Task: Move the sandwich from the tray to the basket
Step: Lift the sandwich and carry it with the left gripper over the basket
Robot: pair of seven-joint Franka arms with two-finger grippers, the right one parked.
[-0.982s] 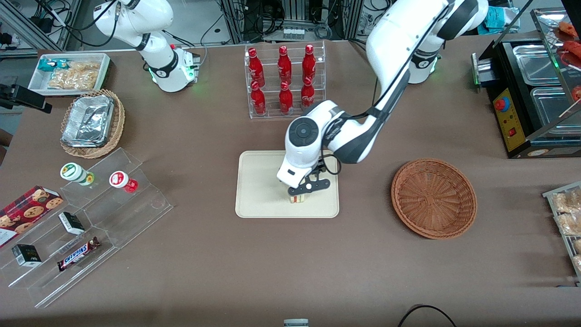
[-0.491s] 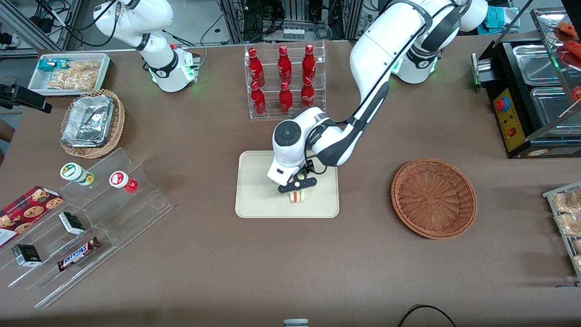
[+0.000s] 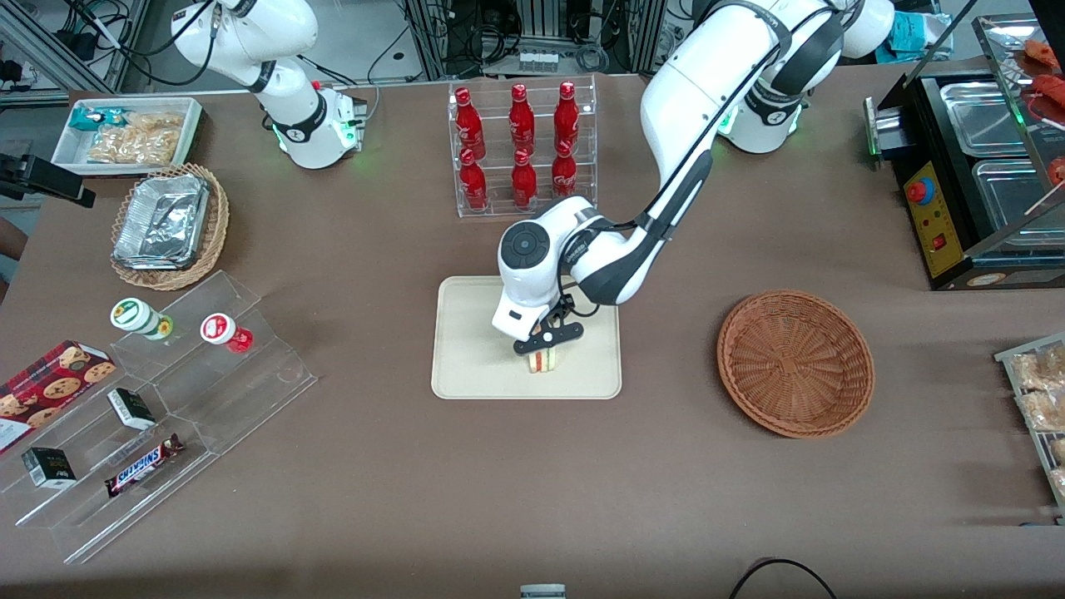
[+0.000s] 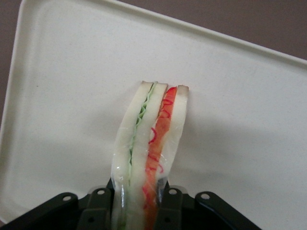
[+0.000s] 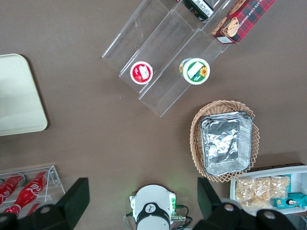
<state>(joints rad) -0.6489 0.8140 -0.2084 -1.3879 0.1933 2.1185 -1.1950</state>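
Observation:
Over the cream tray my gripper points down, low at the sandwich, whose end shows from under it. In the left wrist view the wrapped sandwich, with white bread and green and red filling, runs between the fingertips of the gripper. They press on both sides of it, so the gripper is shut on it. The part of the sandwich farther into the gripper is out of sight. A round brown wicker basket with nothing in it lies beside the tray, toward the working arm's end.
A clear rack of red bottles stands farther from the front camera than the tray. Toward the parked arm's end are a stepped clear shelf with jars and boxes, and a basket with a foil pack. An oven stands toward the working arm's end.
The arm first shifted toward the parked arm's end and slightly farther from the front camera. Since the half-second-old frame, the gripper and the sandwich's visible end have moved only slightly.

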